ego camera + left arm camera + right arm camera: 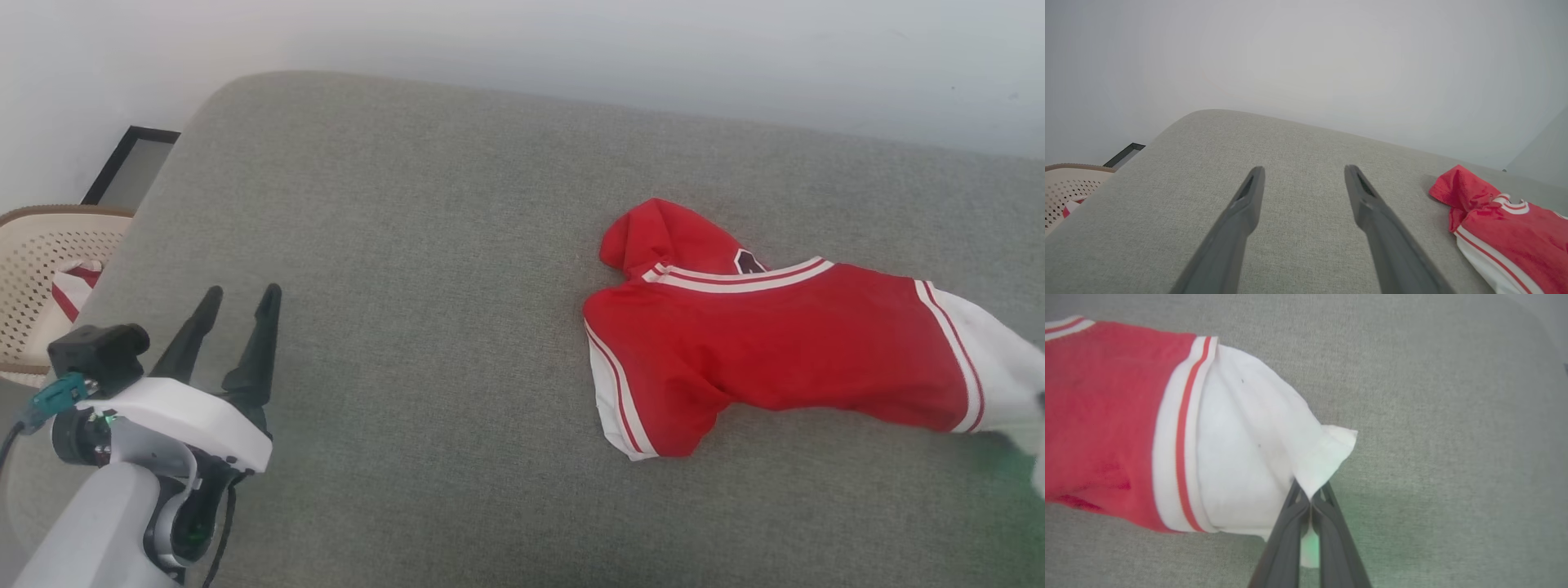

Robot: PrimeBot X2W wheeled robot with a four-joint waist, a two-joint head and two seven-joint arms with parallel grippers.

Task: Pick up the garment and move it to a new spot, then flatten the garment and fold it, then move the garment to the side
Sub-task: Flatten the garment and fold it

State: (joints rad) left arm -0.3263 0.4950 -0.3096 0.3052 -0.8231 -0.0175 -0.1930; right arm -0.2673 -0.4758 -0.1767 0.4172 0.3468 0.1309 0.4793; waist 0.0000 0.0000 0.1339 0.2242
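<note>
The garment (775, 343) is a red jersey with white sleeves and striped trim, lying crumpled on the right side of a grey cushioned surface (424, 286). In the right wrist view my right gripper (1310, 494) is shut on the edge of the garment's white sleeve (1249, 457), with the cloth pinched between its dark fingers. My left gripper (242, 296) hovers open at the lower left of the head view, far from the garment, nothing between its fingers (1249, 200). From the left wrist view, the garment (1502, 228) shows at the right edge.
A beige perforated basket (37, 269) with red and white cloth inside stands off the surface's left end. A dark-framed panel (131, 163) leans by the pale wall behind it. The left and middle of the grey surface are bare.
</note>
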